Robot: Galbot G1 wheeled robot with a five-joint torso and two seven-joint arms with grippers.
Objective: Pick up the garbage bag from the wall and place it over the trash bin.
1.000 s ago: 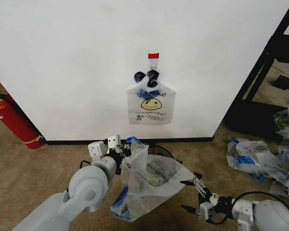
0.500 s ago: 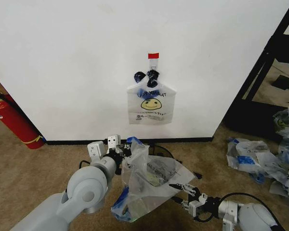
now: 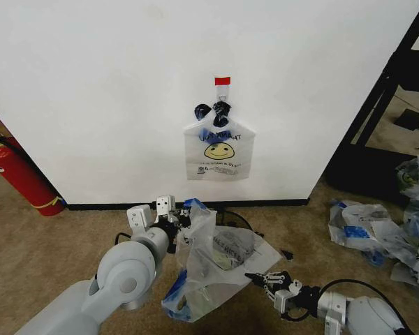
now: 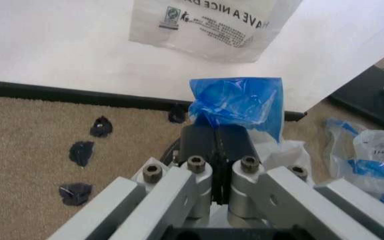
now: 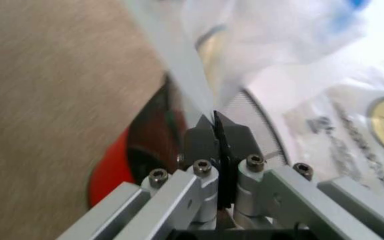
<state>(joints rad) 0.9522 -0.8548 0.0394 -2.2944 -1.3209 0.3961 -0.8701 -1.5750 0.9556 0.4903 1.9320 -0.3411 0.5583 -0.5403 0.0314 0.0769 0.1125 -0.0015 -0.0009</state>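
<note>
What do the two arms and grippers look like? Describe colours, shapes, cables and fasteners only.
Both arms are smooth, rounded, light grey-white shells. The left gripper and right gripper have black fingertip pads on silver metal linkages fastened with dark hex-socket bolts. A black cable loops near the right wrist in the head view.

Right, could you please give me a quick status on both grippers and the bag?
Left gripper shut on the garbage bag, blue handle pinched. Right gripper shut on the bag's opposite edge. Bag draped over the trash bin. Nothing in the way.
</note>
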